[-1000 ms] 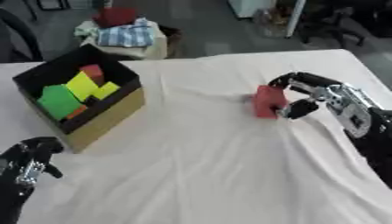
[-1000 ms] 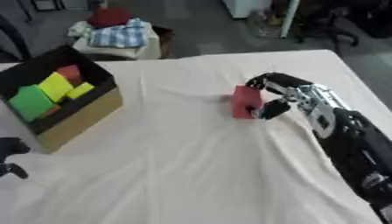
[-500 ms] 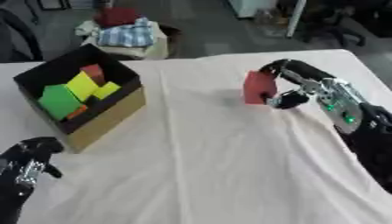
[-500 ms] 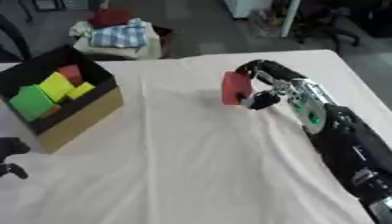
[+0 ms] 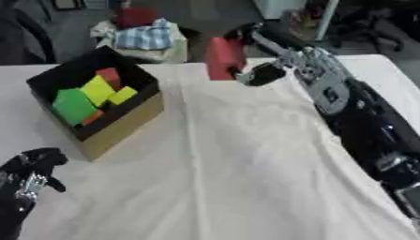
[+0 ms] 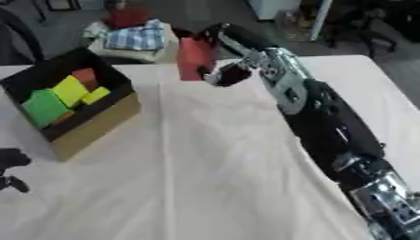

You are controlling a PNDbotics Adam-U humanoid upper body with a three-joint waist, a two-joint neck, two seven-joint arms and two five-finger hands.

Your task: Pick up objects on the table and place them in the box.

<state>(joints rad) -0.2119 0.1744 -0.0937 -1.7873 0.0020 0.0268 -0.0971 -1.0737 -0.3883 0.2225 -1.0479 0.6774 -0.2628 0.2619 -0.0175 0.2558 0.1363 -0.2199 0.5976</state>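
Observation:
My right hand [image 5: 266,70] is shut on a red block [image 5: 223,58] and holds it in the air above the far edge of the table, to the right of the box. The cardboard box [image 5: 124,125] stands at the left, black inside, holding green [image 5: 72,105], yellow [image 5: 98,89] and red [image 5: 108,75] blocks. My left hand [image 5: 31,174] rests near the lower left corner with its fingers curled and nothing in them.
A white cloth [image 5: 246,178] covers the table. Beyond the far edge lies a heap of cloth with a red thing on top [image 5: 141,29], and chair legs stand at the upper right.
My right hand lifted the red block off the cloth and carried it up and leftward toward the box. The camera view has also shifted.

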